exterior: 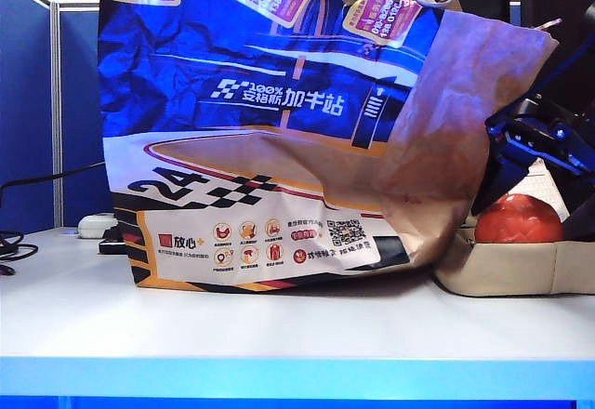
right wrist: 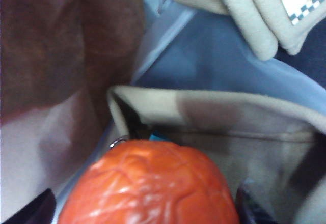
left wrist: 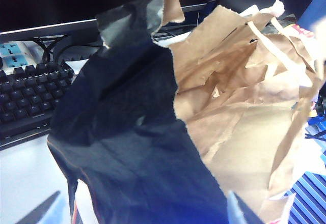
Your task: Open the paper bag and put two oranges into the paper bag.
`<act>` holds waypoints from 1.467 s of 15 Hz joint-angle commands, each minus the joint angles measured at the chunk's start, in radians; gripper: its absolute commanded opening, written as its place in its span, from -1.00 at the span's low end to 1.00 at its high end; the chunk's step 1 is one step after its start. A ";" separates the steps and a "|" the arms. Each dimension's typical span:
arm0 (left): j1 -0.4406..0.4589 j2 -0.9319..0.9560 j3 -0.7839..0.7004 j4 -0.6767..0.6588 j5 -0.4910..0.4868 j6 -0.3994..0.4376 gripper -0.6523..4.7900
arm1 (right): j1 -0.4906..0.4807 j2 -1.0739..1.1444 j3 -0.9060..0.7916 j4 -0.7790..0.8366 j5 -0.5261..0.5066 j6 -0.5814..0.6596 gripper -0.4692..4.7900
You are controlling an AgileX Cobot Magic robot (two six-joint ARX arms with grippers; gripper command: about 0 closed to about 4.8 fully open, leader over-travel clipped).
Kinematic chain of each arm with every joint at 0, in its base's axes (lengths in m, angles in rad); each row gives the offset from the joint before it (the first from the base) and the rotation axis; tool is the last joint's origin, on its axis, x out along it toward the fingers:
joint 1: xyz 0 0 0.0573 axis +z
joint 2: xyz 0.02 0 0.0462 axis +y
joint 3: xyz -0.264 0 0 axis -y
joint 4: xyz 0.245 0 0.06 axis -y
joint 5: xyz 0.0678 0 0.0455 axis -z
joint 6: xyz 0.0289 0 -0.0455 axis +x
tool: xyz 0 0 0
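A large paper bag (exterior: 279,130) stands mid-worktop, mouth crumpled. Right claw (right wrist: 142,206), spread wide, straddles an orange (exterior: 518,218) in the fabric tray (exterior: 507,270) near the right edge, probably to lift it. Left claw (left wrist: 142,211), wide and empty, hovers over the bag's mouth.

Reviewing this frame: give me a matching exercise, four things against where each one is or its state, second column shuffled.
Things:
1. bag
2. orange
3. tray
4. right hand

States:
A. low and beige, right of the bag
B. open, fingers either side of the orange
C. standing on the table, top crumpled
D. lying in the tray

Pairs: 1-C, 2-D, 3-A, 4-B
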 commanded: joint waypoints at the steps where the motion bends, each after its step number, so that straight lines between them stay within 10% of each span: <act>1: 0.000 -0.002 0.006 0.013 -0.002 0.005 0.75 | 0.003 0.029 0.002 0.010 0.001 0.018 0.91; 3: 0.000 -0.002 0.006 0.013 -0.002 0.005 0.75 | 0.005 0.066 0.002 0.010 -0.029 0.034 0.80; 5: 0.000 -0.002 0.006 0.013 -0.005 0.004 0.75 | 0.005 0.067 0.003 0.010 -0.029 0.034 -0.06; 8: 0.000 -0.002 0.006 0.014 -0.023 0.005 0.75 | 0.005 0.064 0.010 0.007 -0.068 0.061 -0.80; 22: 0.001 0.019 0.006 0.082 -0.028 0.004 0.72 | 0.003 -0.304 0.385 -0.452 -0.012 0.004 -0.83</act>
